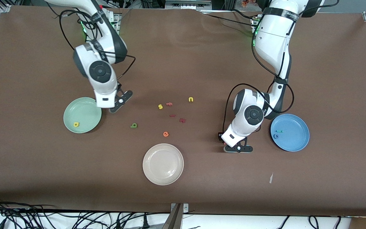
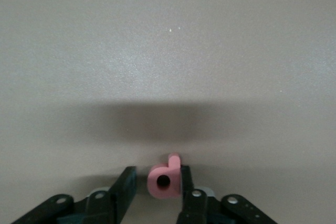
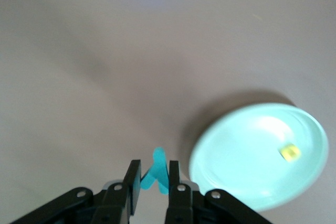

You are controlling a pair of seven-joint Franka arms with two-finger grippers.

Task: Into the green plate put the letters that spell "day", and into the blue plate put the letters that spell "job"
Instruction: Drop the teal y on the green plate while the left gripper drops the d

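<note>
My right gripper [image 3: 154, 169] is shut on the teal y [image 3: 157, 174] and hangs over the table just beside the green plate [image 1: 87, 106]; the same gripper [image 1: 121, 101] shows in the front view. One yellow letter [image 1: 76, 124] lies in that plate. The dark green letter [image 1: 134, 125] lies on the table. My left gripper [image 2: 156, 177] is down at the table beside the blue plate [image 1: 294, 135], open around the pink b [image 2: 164, 180]. One finger touches it; the other stands a little apart. A teal j [image 1: 278, 131] and a blue o [image 1: 276, 136] lie in the blue plate.
A cream-white plate [image 1: 163, 156] sits nearer the front camera, mid-table. Loose letters are scattered in the middle: yellow s [image 1: 160, 107], pink f [image 1: 169, 103], yellow n [image 1: 190, 99], dark red m [image 1: 182, 120], orange e [image 1: 166, 134].
</note>
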